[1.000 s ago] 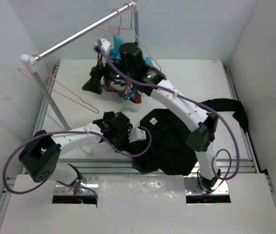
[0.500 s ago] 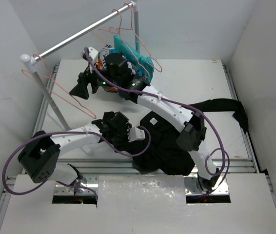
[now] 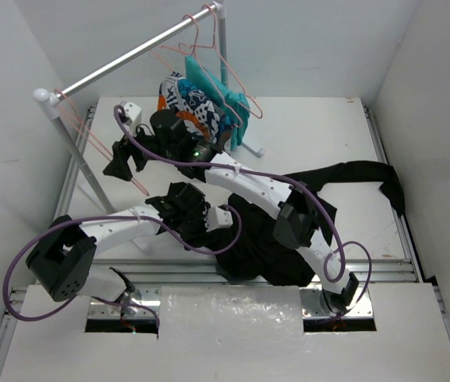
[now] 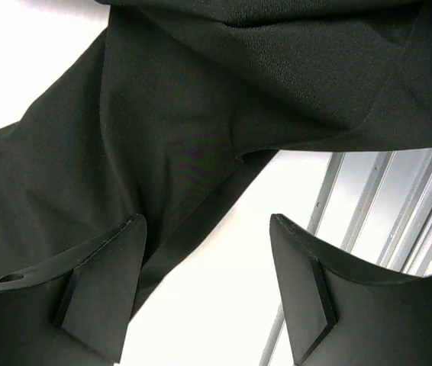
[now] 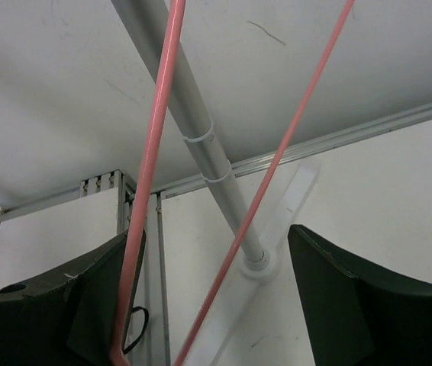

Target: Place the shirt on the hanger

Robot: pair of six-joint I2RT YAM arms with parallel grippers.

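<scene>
The black shirt [image 3: 273, 231] lies crumpled on the table in front of the arms, one sleeve stretched to the right. In the left wrist view its fabric [image 4: 201, 99] fills the top and left. My left gripper [image 3: 197, 219] [image 4: 207, 219] is open at the shirt's left edge, its left finger over the cloth, bare table between the fingers. The pink wire hanger [image 3: 137, 185] hangs at the left end of the rack. My right gripper [image 3: 120, 161] [image 5: 214, 232] is open around it. One wire [image 5: 155, 152] runs along the left finger; another crosses the gap.
A grey rail [image 3: 122, 60] runs from the left post [image 3: 82, 167] [image 5: 193, 137] to the back post. An orange, navy and white patterned garment [image 3: 189, 103], a teal garment [image 3: 221, 95] and other pink hangers [image 3: 241, 87] hang at the back. Walls close both sides.
My right gripper has swung left from in front of the patterned garment to the hanger at the rack's left end. The patterned garment now shows hanging. The left arm has hardly moved.
</scene>
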